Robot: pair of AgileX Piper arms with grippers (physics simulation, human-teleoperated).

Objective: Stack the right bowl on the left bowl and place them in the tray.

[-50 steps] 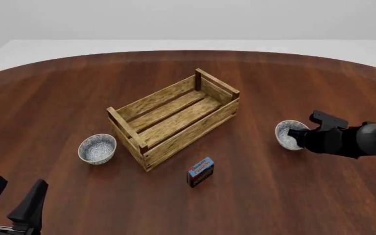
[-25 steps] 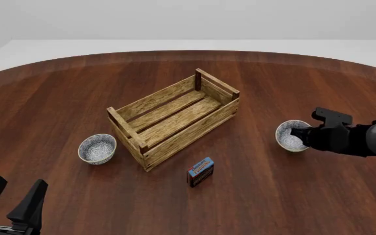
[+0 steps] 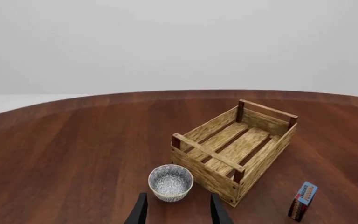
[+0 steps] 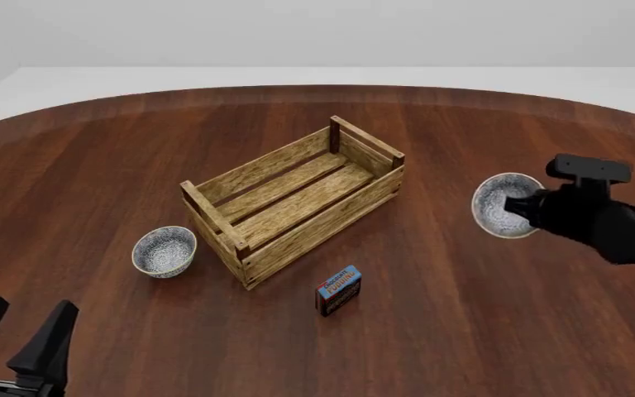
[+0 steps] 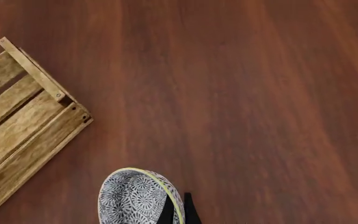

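From your left wrist camera, the dark reddish wood table (image 3: 73,140) curves away to a pale floor and a plain grey wall; your left gripper (image 3: 175,210) shows two dark fingers spread apart with nothing between them; the left bowl (image 3: 171,182) sits upright on the table just beyond those fingertips, near the tray (image 3: 235,149)'s closest corner but apart from it; a small blue-and-red box (image 3: 303,207) stands on the tray's other side.

In the front view, the tray lies diagonally mid-table with nothing in it; wide bare wood lies to its left and behind it, out to the table's rounded far edge; the left bowl rests well apart from your left gripper at the bottom corner; your right gripper (image 4: 527,208) grips the right bowl (image 4: 503,205) by its rim, tilted, well right of the tray.

From your right wrist camera, the fingers pinch the patterned bowl's pale rim, one on each side; the tray's corner lies apart from it, with bare table between and beyond.
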